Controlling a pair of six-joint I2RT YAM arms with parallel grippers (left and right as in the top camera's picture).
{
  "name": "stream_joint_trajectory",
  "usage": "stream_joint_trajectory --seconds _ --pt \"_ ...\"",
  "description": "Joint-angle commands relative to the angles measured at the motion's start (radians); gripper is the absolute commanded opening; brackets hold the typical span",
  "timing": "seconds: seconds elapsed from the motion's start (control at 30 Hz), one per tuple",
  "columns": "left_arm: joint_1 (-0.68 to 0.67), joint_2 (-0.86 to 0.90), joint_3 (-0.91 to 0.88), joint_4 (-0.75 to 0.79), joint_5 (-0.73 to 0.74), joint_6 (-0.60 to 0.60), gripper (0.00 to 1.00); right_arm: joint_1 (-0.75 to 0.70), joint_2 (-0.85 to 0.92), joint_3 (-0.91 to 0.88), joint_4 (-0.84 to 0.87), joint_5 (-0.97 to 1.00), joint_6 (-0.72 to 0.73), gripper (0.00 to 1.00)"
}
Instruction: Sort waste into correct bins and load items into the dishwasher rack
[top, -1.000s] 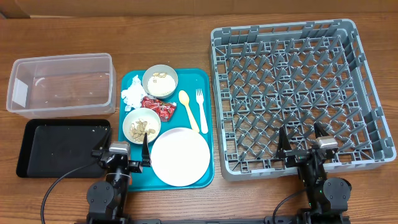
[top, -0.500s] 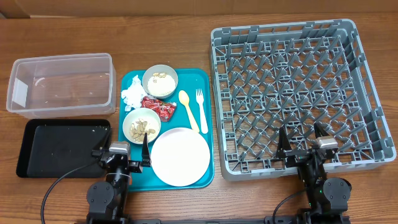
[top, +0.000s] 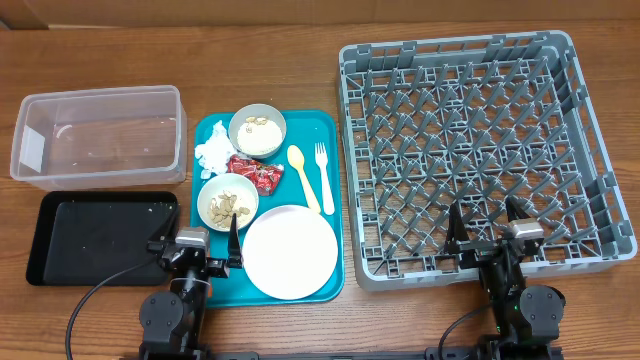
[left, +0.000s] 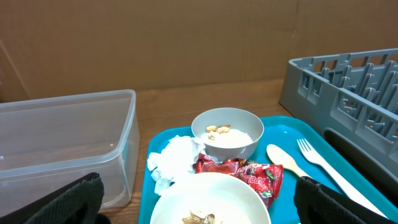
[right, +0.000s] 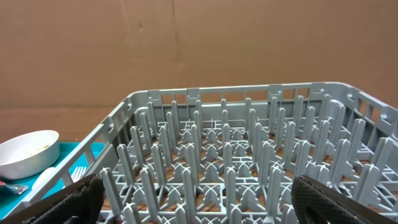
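On the teal tray (top: 325, 125) lie a crumpled white napkin (top: 212, 153), a red foil wrapper (top: 257, 172), two cream bowls holding beige scraps (top: 257, 130) (top: 227, 201), a white plate (top: 290, 251), a pale yellow spoon (top: 302, 175) and fork (top: 324, 172). The clear tub (top: 98, 135) and black tray (top: 98, 236) sit at the left. The grey rack (top: 480, 145) is at the right. My left gripper (top: 208, 250) is open at the tray's near left corner, by the near bowl (left: 211, 199). My right gripper (top: 485, 232) is open over the rack's near edge (right: 224, 186). No carrot shows.
The wooden table extends around everything. A brown cardboard wall stands behind the table in both wrist views. The tub (left: 62, 143) is empty apart from specks; the black tray has a few crumbs.
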Motion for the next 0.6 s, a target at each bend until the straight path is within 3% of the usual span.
stream_joint_trajectory --seconds 0.0,0.23,0.57 --pt "-0.006 -0.010 -0.007 0.002 0.000 0.019 1.00 -0.002 -0.012 -0.006 0.006 -0.053 0.004 1.00" --pt "-0.006 -0.010 -0.007 0.002 0.000 0.019 1.00 -0.002 -0.012 0.110 -0.099 -0.095 0.005 1.00" --pt "-0.006 -0.010 -0.007 0.002 0.000 0.019 1.00 -0.002 0.077 0.497 -0.397 -0.162 0.132 1.00"
